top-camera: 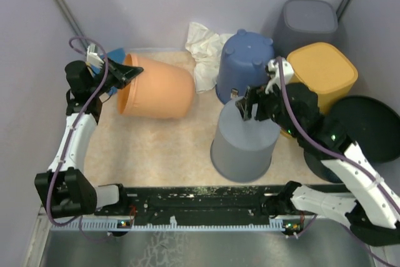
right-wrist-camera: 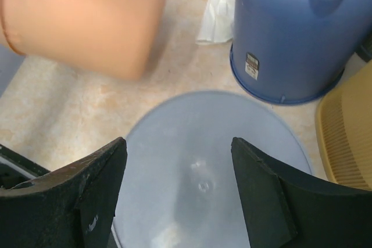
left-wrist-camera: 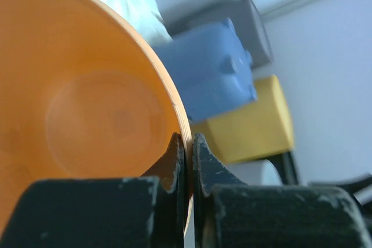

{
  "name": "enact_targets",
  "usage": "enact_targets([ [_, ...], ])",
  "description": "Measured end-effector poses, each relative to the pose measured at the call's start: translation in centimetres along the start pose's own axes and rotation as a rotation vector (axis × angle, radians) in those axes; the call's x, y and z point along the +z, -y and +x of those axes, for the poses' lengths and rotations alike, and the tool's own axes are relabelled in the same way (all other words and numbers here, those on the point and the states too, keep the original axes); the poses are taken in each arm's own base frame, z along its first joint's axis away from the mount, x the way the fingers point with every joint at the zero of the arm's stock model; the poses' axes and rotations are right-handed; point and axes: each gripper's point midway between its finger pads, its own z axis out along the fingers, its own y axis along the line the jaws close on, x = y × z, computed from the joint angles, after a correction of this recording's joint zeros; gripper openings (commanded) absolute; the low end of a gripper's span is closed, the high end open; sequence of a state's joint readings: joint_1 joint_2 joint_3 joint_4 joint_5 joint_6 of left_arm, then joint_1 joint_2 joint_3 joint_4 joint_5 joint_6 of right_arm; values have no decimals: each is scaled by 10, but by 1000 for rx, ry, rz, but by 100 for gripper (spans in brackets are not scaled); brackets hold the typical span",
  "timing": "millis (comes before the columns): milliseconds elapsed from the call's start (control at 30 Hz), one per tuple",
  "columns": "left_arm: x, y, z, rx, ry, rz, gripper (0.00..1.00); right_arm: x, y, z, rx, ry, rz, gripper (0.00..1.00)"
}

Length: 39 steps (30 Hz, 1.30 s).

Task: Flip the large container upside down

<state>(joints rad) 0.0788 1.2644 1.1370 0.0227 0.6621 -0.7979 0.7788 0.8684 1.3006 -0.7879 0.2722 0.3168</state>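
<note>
left jaws pinch rim of one orange container [top-camera: 156,89] | right jaws wide, empty | two grey bins [top-camera: 245,148] [top-camera: 307,20]

The large container [top-camera: 156,89] lies on its side at the counter's [top-camera: 162,148] left, the left claw [top-camera: 130,70] clamped on its rim. To its right a cloth [top-camera: 203,51] lies at the back, and the near bucket [top-camera: 244,145] stands before the far bucket [top-camera: 247,60].
</note>
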Motion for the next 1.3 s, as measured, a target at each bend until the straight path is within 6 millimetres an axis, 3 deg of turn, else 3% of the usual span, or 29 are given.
enact_targets([
  [100,-8,-11,28,-179,-51,79,0,17,-18,-32,-6,9,-23,73],
  [200,-16,-21,44,-315,-68,135,0,43,-42,-63,5,27,-96,73],
  [333,-27,-25,53,-426,-61,217,0,97,-56,-70,46,-32,-181,77],
  [567,-48,-46,66,-493,-51,254,0,192,-78,-32,98,-238,-278,85],
  [767,-56,-74,73,-531,-23,214,0,230,-67,-3,167,-337,-259,87],
  [967,-63,-85,75,-532,-21,229,0,249,-56,24,226,-402,-222,88],
  [1133,-69,-90,80,-521,-22,253,0,251,-61,52,296,-468,-247,89],
  [1300,-72,-94,84,-533,-12,279,0,251,-72,65,375,-504,-289,89],
])
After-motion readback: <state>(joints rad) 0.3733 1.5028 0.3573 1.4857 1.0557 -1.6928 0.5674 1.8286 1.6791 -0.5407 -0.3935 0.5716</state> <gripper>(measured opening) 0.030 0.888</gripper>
